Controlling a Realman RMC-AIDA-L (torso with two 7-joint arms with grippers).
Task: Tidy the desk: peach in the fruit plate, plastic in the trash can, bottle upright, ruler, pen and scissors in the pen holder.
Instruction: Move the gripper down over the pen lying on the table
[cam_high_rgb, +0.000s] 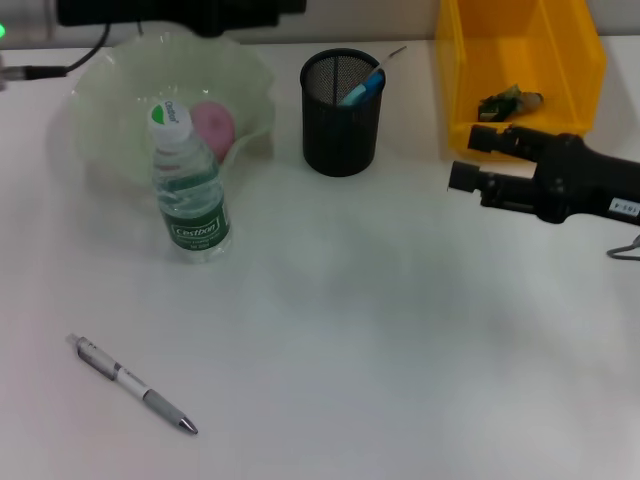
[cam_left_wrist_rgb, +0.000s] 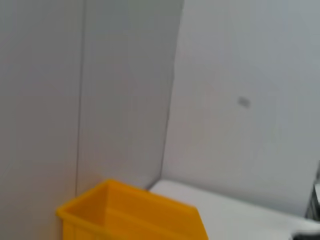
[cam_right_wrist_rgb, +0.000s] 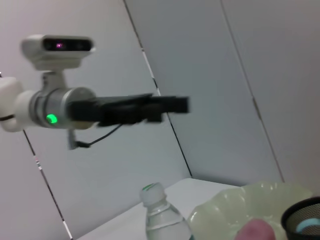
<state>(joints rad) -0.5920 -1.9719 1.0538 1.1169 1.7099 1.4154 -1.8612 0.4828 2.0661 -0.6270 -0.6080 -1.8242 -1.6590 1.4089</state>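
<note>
- The peach (cam_high_rgb: 212, 127) lay in the fruit plate (cam_high_rgb: 105, 95) at the upper left of the head view, so that job looked done.
- The bottle (cam_high_rgb: 188, 190) stood upright just in front of the plate, well left of the middle. That job looked done too.
- A small scrap of plastic (cam_high_rgb: 510, 101) lay inside the yellow trash can (cam_high_rgb: 575, 50) at the upper right.
- The black pen holder (cam_high_rgb: 341, 125) stood at the top middle, and a blue-handled thing (cam_high_rgb: 362, 88) stuck out of it. I could not tell if it was the scissors or the ruler.
- One pen (cam_high_rgb: 132, 384) lay flat on the table (cam_high_rgb: 400, 340) at the lower left. It looked like the last thing to tidy.
- The right gripper (cam_high_rgb: 466, 158) was at the right edge of the head view, in front of the trash can. Its two fingers stood apart and held nothing.
- The pen was well apart from those fingers, far across the table.
- The left gripper (cam_right_wrist_rgb: 175, 106) showed at the top left of the head view and in the right wrist view, at the middle left, up in the air. It was partly open.
</note>
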